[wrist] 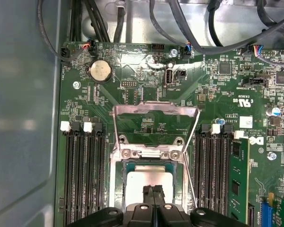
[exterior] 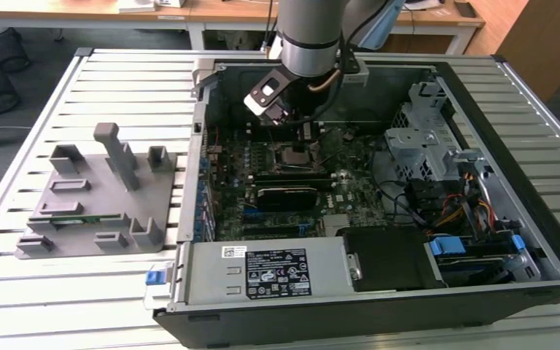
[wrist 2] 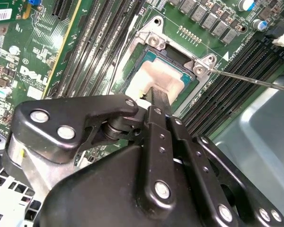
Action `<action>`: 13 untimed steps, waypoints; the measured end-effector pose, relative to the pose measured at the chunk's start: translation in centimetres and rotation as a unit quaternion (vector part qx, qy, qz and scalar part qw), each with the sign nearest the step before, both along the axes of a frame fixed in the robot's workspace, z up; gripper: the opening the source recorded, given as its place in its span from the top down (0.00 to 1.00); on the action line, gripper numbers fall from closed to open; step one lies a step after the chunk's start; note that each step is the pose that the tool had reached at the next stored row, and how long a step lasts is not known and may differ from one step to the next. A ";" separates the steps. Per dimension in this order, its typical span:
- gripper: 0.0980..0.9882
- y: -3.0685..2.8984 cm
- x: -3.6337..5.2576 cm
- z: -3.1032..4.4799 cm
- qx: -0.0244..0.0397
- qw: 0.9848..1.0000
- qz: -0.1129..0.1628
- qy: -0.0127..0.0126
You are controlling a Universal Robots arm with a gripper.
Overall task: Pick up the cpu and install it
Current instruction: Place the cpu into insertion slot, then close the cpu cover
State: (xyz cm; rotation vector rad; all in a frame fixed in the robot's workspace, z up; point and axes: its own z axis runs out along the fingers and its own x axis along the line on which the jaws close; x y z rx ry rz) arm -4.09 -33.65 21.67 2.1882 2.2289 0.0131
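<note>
Exterior view, read from its left to its right: a grey moulded parts fixture (exterior: 95, 197) lies on the white slatted metal table (exterior: 125, 80). A long, narrow green memory stick (exterior: 66, 217) is kept in one of its slots, presumably so that parts are presented at fixed places. Just beside the fixture, the open black computer case (exterior: 553, 240) is laid on its side so that the green motherboard (exterior: 358, 189) faces upward and can be reached from above. The grey cylindrical robot arm (exterior: 309, 29) is directed steeply down into the case, with its wrist held over the square black socket (exterior: 297, 154).

In the first wrist view, the hinged metal retention frame (wrist: 156, 108) is seen swung up, which leaves the socket uncovered. The cpu (wrist: 149, 182), a small square chip with a shiny silver-grey top, is seated flat inside it. The black two-fingered gripper (wrist: 154, 189) is closed, its fingers (wrist: 148, 196) drawn together with nothing clamped between them. The tips are placed at the chip's top, though contact cannot be confirmed.
</note>
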 end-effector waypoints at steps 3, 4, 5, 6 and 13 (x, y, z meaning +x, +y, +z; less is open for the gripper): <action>0.99 0.00 0.00 0.22 0.000 1.000 0.000 0.000; 0.99 0.00 0.00 0.29 0.000 1.000 0.000 0.000; 0.99 0.00 0.00 0.38 0.000 1.000 0.000 0.000; 0.99 0.00 0.00 0.46 0.000 1.000 0.000 0.000; 0.99 0.00 0.00 1.11 0.000 1.000 0.000 0.000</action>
